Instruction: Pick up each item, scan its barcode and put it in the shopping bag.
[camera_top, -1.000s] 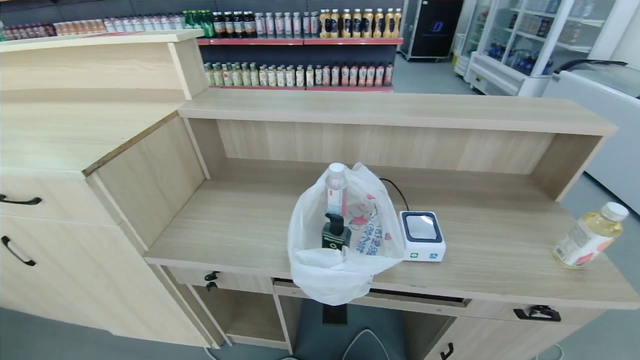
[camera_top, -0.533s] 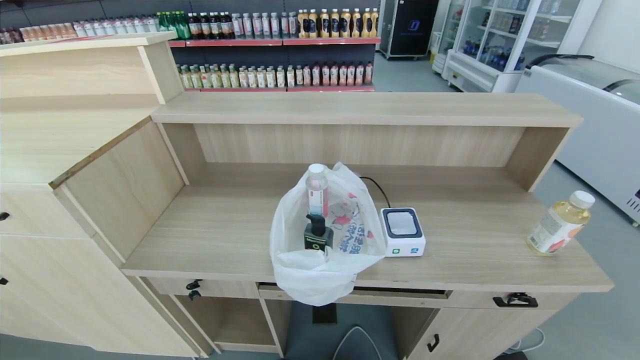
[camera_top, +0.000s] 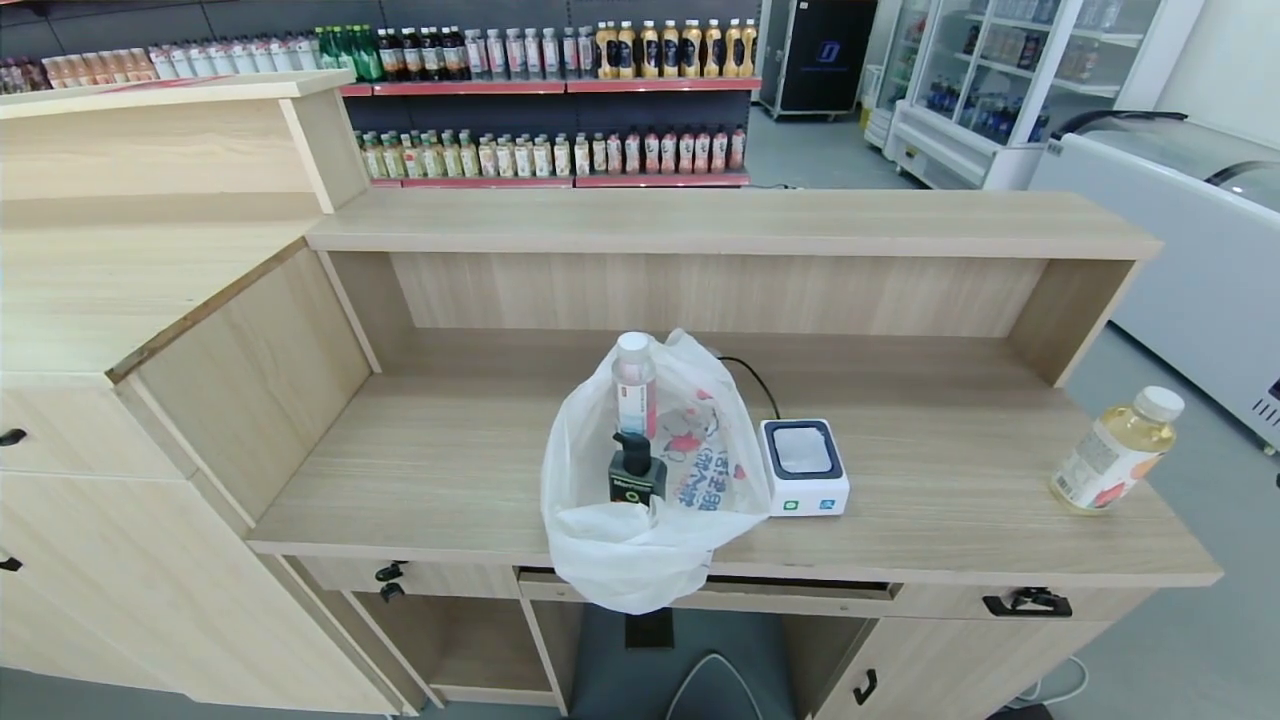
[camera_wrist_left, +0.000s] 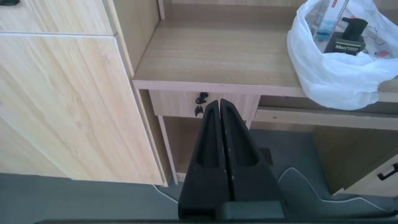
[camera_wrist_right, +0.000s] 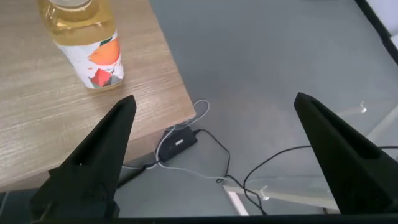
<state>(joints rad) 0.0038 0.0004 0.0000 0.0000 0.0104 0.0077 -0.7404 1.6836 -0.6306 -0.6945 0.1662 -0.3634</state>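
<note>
Right gripper (camera_wrist_right: 214, 98) gapes wide off the end of the counter (camera_top: 950, 470), seemingly lined up for the unscanned juice bottle (camera_top: 1113, 452) standing there. Left gripper (camera_wrist_left: 219, 106), pinched closed, is held nearly level, well short of the shopping bag (camera_top: 610, 550).

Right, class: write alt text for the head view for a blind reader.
A white shopping bag on a wooden counter holds a clear bottle and a black pump bottle. A barcode scanner sits beside it; a yellow drink bottle stands at the counter's right end.
</note>
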